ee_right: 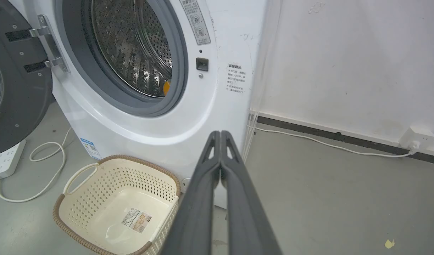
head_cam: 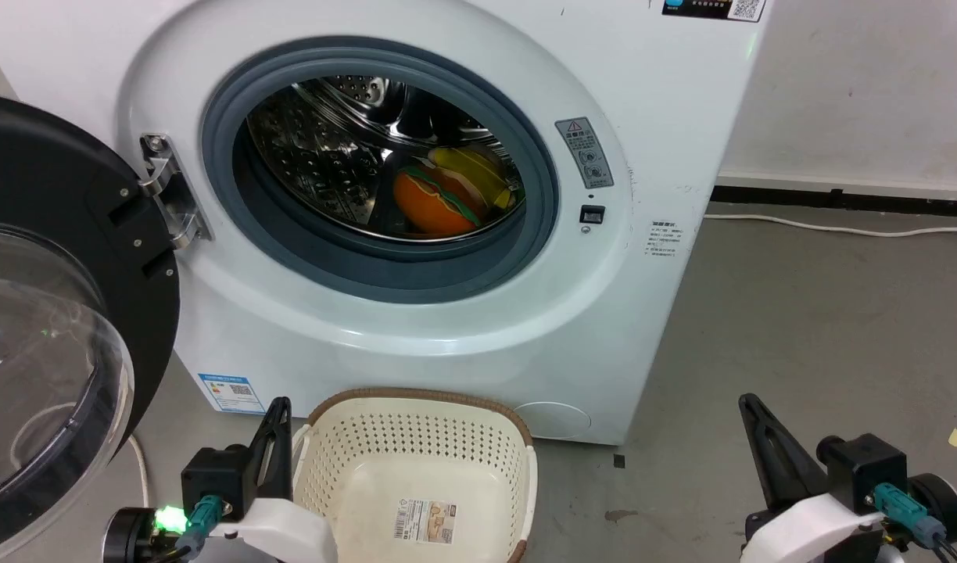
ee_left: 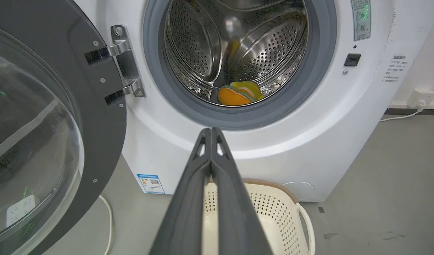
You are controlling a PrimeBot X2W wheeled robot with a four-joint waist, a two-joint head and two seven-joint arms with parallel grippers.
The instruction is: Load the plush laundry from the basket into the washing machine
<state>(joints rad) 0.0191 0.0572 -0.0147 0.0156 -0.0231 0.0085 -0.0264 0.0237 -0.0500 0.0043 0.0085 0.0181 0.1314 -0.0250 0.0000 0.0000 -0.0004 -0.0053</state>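
Note:
The white washing machine (head_cam: pixel 416 328) stands with its black-rimmed door (head_cam: pixel 48 328) swung open to the left. Inside the steel drum (head_cam: pixel 322 156) lie the orange burger bun (head_cam: pixel 435 205) and the yellow doll (head_cam: pixel 474 172), touching each other; they appear again as the bun (ee_left: pixel 233 97) and doll (ee_left: pixel 250 88) in the left wrist view. The cream basket (head_cam: pixel 416 438) sits on the floor before the machine, holding nothing but its paper label (head_cam: pixel 425 521). My left gripper (head_cam: pixel 279 407) is shut at the basket's left rim. My right gripper (head_cam: pixel 748 403) is shut, off to the right over the floor.
A white cable (head_cam: pixel 838 227) runs along the grey floor by the wall at the right. A power strip (ee_right: pixel 4 161) with a looped cord (ee_right: pixel 46 166) lies left of the machine. The basket (ee_right: pixel 117 205) stands close to the washer's base.

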